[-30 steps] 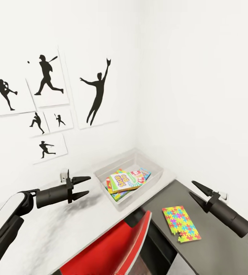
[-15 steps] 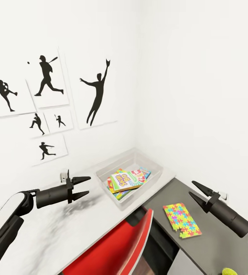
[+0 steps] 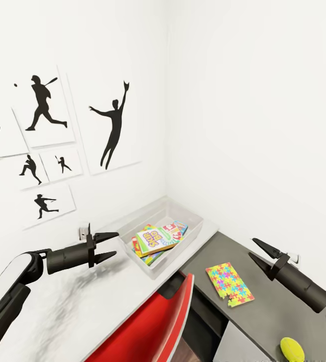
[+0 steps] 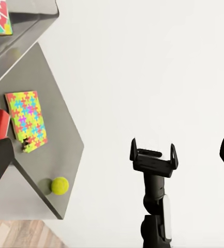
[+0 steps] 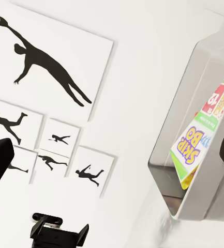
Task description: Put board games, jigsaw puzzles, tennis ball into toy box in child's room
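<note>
The light grey toy box (image 3: 184,247) stands on the table (image 3: 77,311) in the corner. Inside it lie a yellow-green Skip-Bo board game (image 3: 151,240), a white and red box (image 3: 172,230) and more colourful flat pieces beneath them. A jigsaw puzzle (image 3: 229,284) lies flat on the lower dark grey cabinet (image 3: 278,311), and the tennis ball (image 3: 292,349) sits nearer me on that cabinet. My left gripper (image 3: 110,246) hovers open over the table, left of the box. My right gripper (image 3: 258,251) hangs open above the cabinet, right of the puzzle. Both are empty.
A red chair back (image 3: 147,327) rises between the table and the cabinet, close in front of me. White walls meet behind the box, with black silhouette pictures (image 3: 113,128) on the left wall. In the left wrist view the ball (image 4: 60,185) lies near the cabinet's edge.
The whole picture has shifted left, so the camera has turned right. The tennis ball has come fully into view at the bottom right. Both arms hold the same pose.
</note>
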Tool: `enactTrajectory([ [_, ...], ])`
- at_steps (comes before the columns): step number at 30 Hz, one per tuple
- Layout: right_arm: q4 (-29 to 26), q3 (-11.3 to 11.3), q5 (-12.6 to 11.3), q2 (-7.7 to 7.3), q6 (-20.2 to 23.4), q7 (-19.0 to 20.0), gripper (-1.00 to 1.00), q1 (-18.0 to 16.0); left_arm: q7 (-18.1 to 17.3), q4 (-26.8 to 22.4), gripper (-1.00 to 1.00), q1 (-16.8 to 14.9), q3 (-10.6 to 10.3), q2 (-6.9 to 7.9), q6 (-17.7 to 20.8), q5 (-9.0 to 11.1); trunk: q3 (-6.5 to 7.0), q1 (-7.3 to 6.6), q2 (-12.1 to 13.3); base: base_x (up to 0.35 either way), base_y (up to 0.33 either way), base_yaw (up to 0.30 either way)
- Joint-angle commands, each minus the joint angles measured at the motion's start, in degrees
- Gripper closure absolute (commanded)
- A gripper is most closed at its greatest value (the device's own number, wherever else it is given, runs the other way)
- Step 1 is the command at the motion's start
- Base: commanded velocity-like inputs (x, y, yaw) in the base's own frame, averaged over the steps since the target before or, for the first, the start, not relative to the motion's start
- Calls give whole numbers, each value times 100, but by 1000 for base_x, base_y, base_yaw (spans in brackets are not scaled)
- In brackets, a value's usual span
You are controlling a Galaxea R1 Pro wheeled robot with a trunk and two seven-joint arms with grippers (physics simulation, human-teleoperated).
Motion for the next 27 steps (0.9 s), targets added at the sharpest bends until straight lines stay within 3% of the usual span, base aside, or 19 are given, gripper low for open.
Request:
enactTrajectory([
  [1, 2, -7, 32, 1, 27, 35, -100, -8, 60, -5, -100, -3, -3, 6, 5, 61, -7, 4, -13, 0, 30, -224],
  [9, 2, -8, 32, 5, 27, 35, -100, -8, 60, -5, -100, -1, 3, 25, 5, 61, 43, 4, -13, -22, 11, -225],
  [21, 2, -8, 32, 1, 27, 35, -100, -8, 60, -5, -100, -6, 6, 28, 5, 61, 122, 4, -13, -252, 1, -222],
  [27, 2, -8, 30, -1, 27, 35, -100, -8, 60, -5, -100, -2, 6, 28, 5, 61, 162, 4, -13, -95, 0, -198],
])
